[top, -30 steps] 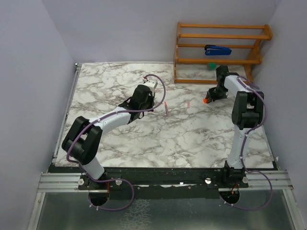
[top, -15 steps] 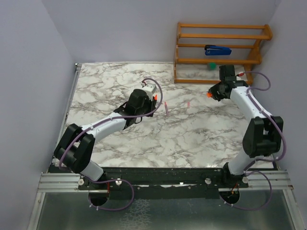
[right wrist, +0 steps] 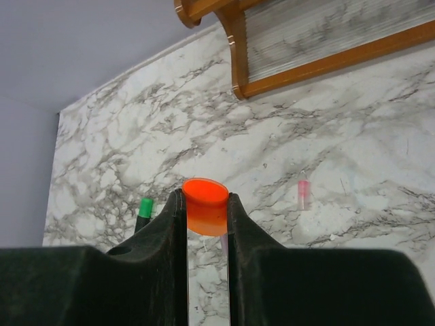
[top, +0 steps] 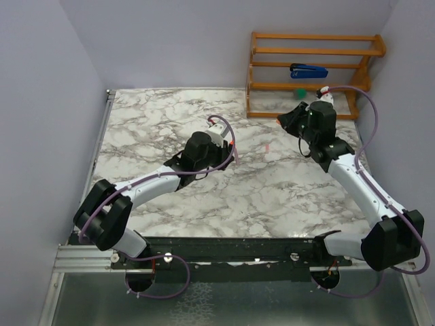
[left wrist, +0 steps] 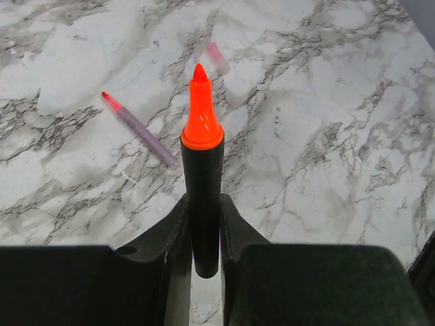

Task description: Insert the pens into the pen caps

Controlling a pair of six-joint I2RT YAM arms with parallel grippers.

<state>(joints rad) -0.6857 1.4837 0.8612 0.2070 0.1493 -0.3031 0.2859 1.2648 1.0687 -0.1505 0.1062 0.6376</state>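
Note:
My left gripper [left wrist: 202,200] is shut on a black-bodied pen [left wrist: 202,170], whose bare orange tip points away from the wrist. In the top view this gripper [top: 219,151] is mid-table. My right gripper [right wrist: 206,193] is shut on the orange cap [right wrist: 206,205], open end facing out; from above it [top: 287,121] hovers in front of the rack. The slim pink pen [left wrist: 139,127] lies on the marble, also seen from above [top: 236,155], with its pink cap [left wrist: 218,58] [top: 268,147] apart from it. A green-ended pen [right wrist: 145,209] shows beside my right finger. The green cap [top: 300,93] sits on the rack's low shelf.
A wooden rack [top: 309,85] stands at the back right with a blue stapler-like object [top: 309,70] on a shelf. Purple walls close in the marble table [top: 156,115] on the left, back and right.
My right arm has risen well up from the table and turned, carrying the orange cap. My left gripper has shifted slightly right with the pen.

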